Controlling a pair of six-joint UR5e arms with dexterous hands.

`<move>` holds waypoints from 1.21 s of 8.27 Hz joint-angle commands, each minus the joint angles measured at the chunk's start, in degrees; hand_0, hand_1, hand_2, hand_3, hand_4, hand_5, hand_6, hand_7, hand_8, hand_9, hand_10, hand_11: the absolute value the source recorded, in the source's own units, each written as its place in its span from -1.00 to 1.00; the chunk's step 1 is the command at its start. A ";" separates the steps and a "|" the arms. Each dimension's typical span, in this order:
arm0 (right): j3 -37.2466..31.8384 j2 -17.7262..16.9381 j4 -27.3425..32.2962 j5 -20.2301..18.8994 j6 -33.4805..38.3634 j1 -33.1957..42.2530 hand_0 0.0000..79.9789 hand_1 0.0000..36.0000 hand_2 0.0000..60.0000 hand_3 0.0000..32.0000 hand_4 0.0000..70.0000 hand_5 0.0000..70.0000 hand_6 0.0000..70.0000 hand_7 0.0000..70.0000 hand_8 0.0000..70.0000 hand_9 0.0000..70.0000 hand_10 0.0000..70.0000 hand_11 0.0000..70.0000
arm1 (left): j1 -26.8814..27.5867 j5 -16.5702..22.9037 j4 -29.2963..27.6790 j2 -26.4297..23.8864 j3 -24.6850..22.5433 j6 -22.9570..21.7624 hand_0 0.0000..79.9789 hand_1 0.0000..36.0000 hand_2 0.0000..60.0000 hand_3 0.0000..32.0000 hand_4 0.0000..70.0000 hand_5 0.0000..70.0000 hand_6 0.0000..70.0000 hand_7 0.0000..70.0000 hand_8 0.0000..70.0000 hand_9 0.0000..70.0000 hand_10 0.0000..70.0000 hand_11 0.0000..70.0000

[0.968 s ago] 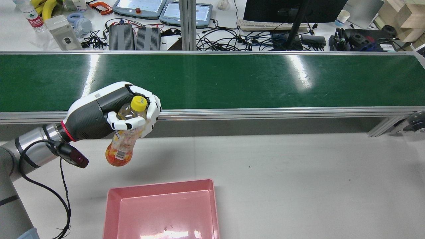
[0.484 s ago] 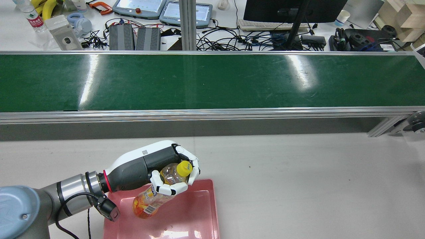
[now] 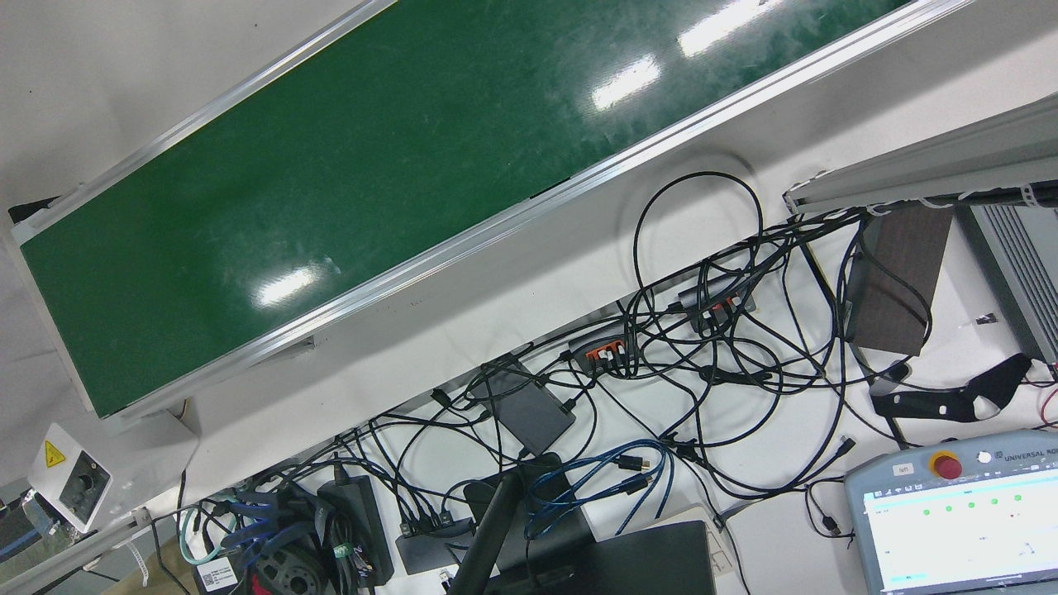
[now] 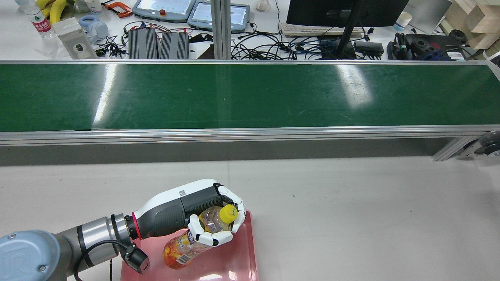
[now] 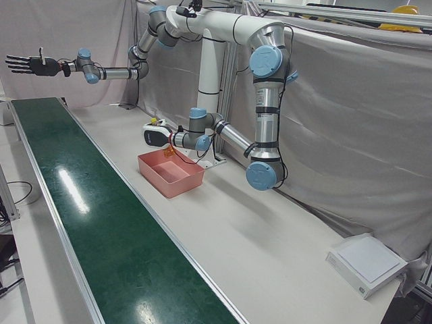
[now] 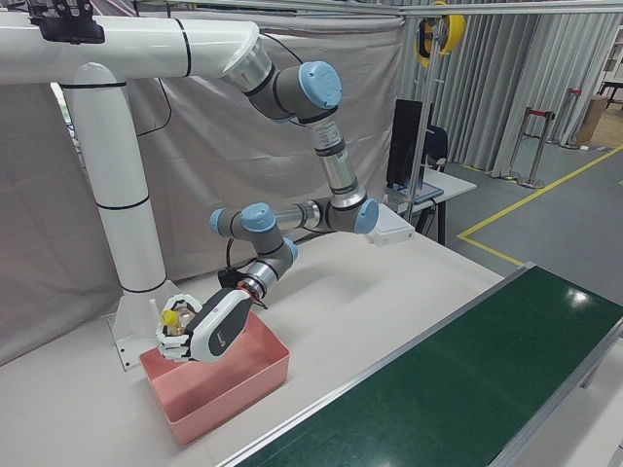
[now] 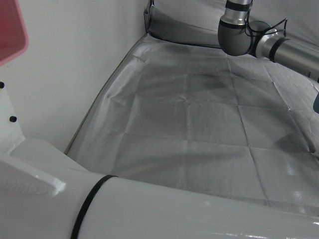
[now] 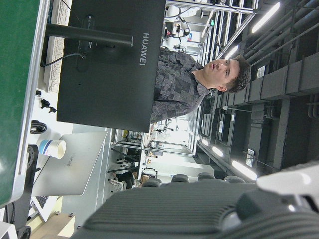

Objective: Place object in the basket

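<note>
1. The long green conveyor belt (image 4: 250, 95) lies bare in the rear view, so nothing else is waiting to be picked.
2. The white table (image 4: 351, 203) beside the belt carries the basket and a flat white box.
3. The shallow pink plastic rectangular basket (image 4: 252, 249) sits at the near edge of the rear view. Earlier it was empty and uncovered; now the arm reaches across it.
4. The left hand (image 4: 195, 218) has swung from the belt's edge to above the basket and has sunk a little lower in the last half second. Its fingers are wrapped tightly round the bottle's neck and shoulder.
5. The right hand (image 5: 27, 64) hangs well away over the far end of the belt, fingers spread wide and holding nothing.
6. The clear plastic bottle with an orange-and-yellow label (image 4: 180, 249) hangs tilted in the left hand, its base pointing down into the basket. Whether the base touches the basket floor I cannot tell.
7. The bottle's yellow screw cap (image 4: 228, 214) pokes out between the fingertips near the basket's far rim.

The carry looks essentially finished; what remains, in my judgement, is a short lowering and a release.
</note>
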 commanded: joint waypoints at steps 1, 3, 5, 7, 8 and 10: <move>-0.02 0.00 0.00 0.00 0.00 -0.01 -1.00 -1.00 -1.00 -1.00 -1.00 -1.00 -1.00 -1.00 -1.00 -1.00 -1.00 -1.00 | 0.08 -0.12 -0.82 0.13 0.00 0.11 0.12 -1.00 -1.00 -0.88 -0.88 -0.33 -1.00 -0.63 -0.53 -0.58 -0.79 -0.70; -0.02 0.00 0.09 0.00 0.00 -0.01 -1.00 -1.00 -1.00 -1.00 -1.00 -1.00 -1.00 -1.00 -1.00 -1.00 -1.00 -1.00 | -0.27 -0.12 -0.91 0.31 0.00 0.11 0.15 -1.00 -1.00 0.62 -1.00 -0.64 -1.00 -0.79 -0.78 -0.99 -0.97 -0.95; -0.02 0.00 0.00 0.00 0.00 -0.01 -1.00 -1.00 -1.00 -1.00 -1.00 -1.00 -1.00 -1.00 -1.00 -1.00 -1.00 -1.00 | -0.36 -0.12 -0.83 0.49 0.00 0.11 0.16 -1.00 -1.00 0.88 -1.00 -0.77 -1.00 -0.84 -0.77 -1.00 -0.97 -0.95; -0.02 0.00 0.00 0.00 0.00 -0.01 -1.00 -1.00 -1.00 -1.00 -1.00 -1.00 -1.00 -1.00 -1.00 -1.00 -1.00 -1.00 | -0.36 -0.12 -0.91 0.40 0.00 0.11 0.16 -1.00 -1.00 0.83 -1.00 -0.78 -1.00 -0.85 -0.77 -1.00 -0.99 -0.98; -0.02 0.09 0.00 0.00 0.00 -0.01 -1.00 -1.00 -1.00 -1.00 -1.00 -1.00 -1.00 -1.00 -1.00 -1.00 -1.00 -1.00 | -0.53 -0.12 -0.91 0.40 0.00 0.11 0.16 -1.00 -1.00 0.76 -1.00 -0.81 -1.00 -0.85 -0.78 -1.00 -0.99 -0.97; -0.02 0.00 0.00 0.00 0.00 -0.01 -1.00 -1.00 -1.00 -1.00 -1.00 -1.00 -1.00 -1.00 -1.00 -1.00 -1.00 -1.00 | -0.80 -0.12 -0.91 0.40 0.00 0.11 0.17 -1.00 -1.00 0.55 -1.00 -0.94 -1.00 -0.85 -0.82 -1.00 -1.00 -0.99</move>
